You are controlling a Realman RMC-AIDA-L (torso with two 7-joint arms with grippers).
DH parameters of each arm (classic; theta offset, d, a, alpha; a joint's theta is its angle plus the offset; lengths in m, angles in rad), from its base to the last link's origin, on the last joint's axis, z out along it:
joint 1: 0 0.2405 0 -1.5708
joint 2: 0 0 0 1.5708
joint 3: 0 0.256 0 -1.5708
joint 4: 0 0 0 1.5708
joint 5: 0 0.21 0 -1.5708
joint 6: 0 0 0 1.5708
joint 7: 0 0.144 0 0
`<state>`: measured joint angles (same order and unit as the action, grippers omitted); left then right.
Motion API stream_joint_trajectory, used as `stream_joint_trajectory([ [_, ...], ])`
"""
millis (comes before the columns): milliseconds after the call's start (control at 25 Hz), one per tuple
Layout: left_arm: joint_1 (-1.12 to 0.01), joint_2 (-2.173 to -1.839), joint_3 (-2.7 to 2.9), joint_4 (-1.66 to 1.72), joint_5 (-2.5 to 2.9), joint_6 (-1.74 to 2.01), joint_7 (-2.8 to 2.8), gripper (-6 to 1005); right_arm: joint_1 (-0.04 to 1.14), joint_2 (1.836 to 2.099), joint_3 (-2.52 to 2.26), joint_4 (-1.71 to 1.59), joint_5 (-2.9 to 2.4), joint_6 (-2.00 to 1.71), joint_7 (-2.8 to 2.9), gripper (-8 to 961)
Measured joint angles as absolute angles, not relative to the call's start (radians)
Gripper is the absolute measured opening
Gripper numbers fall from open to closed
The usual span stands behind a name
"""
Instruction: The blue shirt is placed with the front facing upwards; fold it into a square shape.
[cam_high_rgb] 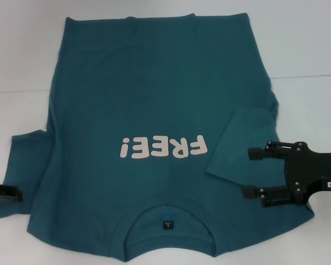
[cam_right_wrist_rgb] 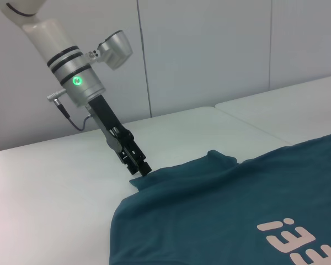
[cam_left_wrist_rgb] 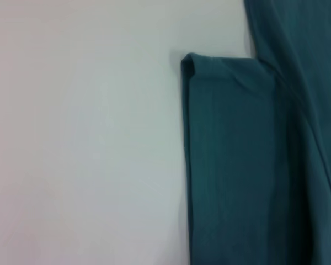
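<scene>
The blue shirt point(cam_high_rgb: 149, 132) lies flat on the white bench point(cam_high_rgb: 309, 49), front up, collar point(cam_high_rgb: 168, 212) nearest the robot, so the "FREE!" print point(cam_high_rgb: 163, 147) reads upside down from the head camera. That layout puts a sleeve within reach of each arm, which suits a fold that begins by bringing the sides inward.

The right gripper point(cam_high_rgb: 252, 172) hovers over the shirt's right shoulder with its jaws spread wide. Just beyond the jaw tips lies the right sleeve point(cam_high_rgb: 240, 143), already turned in over the chest as an angled flap. With the jaws open and nothing between them, this arm holds no cloth; I judge it is either letting go of that flap or lining up for another pinch.

The left gripper point(cam_high_rgb: 5, 193) sits at the outer edge of the left sleeve point(cam_high_rgb: 27, 165), which is spread flat on the bench and not yet folded. From the right wrist view, its jaw tips point(cam_right_wrist_rgb: 139, 165) come down right at the sleeve's corner, probably to catch the hem and carry it inward to match the other side. Whether those jaws are open or closed on the fabric I cannot tell.

Beyond both jaws, the shirt's body runs smooth to the far hem point(cam_high_rgb: 132, 19), still at full length, so the lengthwise folds that make a square remain to be done.
</scene>
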<state>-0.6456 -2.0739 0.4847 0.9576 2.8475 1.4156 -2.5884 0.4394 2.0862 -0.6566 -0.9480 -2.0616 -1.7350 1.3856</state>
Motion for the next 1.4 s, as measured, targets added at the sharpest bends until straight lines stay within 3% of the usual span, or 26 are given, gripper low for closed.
stream_joint_trajectory([
  [1400,-0.678,-2.081,0.515,0.902,2.841,1.407,-2.594,805,0.436,2.086,-0.657,-0.948,-2.058,-1.735,1.385,925],
])
